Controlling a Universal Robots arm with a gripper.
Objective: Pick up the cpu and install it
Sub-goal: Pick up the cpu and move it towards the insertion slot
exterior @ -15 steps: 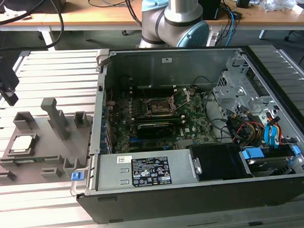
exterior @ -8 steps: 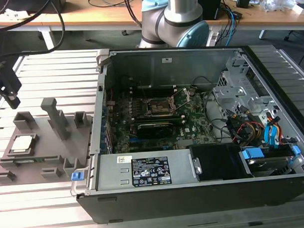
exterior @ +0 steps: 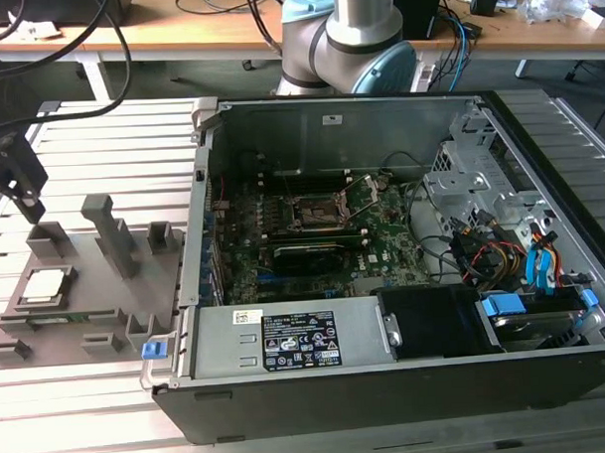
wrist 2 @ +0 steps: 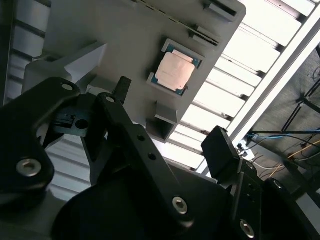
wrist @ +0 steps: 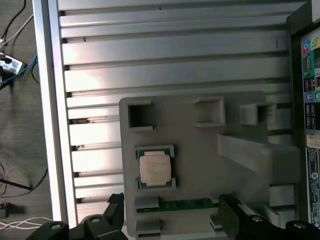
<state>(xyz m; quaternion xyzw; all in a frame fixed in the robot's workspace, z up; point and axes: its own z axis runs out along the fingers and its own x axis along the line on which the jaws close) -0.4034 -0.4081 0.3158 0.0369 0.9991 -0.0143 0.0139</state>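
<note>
- My gripper [exterior: 28, 201] hangs over the far end of the fixture [exterior: 96, 288], at the exterior view's left. It is matt black, built of flat link arms held by shiny bolts.
- Its fingers [wrist: 228, 209] stand wide apart with nothing between them, and I see them touching nothing.
- The cpu [wrist: 156, 167] lies flat in a shallow square nest on the fixture, below the gripper and clear of it.
- It is a thin square chip with a smooth, pale silver-grey metal lid that has a dull sheen. A narrow green rim shows around the lid.
- In the second wrist view the lid [wrist 2: 174, 71] takes a warmer tint under the light.
- Raised grey corner pieces hug the nest on its corners.
- The fixture is a flat plate of matt grey plastic. It carries hollow box-shaped blocks and one tall sloped post [exterior: 109, 233].
- A thin green strip [wrist: 175, 204] sits on edge in a slot just beside the nest.
- The table [exterior: 91, 144] is ribbed aluminium, its long bright slats running under the fixture.
- The case [exterior: 387, 383] stands open to the exterior view's right of the fixture, black sheet steel with bare metal inner walls.
- Inside it, the socket [exterior: 317, 214] is a dark square with a metal frame, set on a green board and well apart from the cpu.
- The arm [exterior: 350, 31] rises behind the case, a grey metal tube with pale blue joint caps.
</note>
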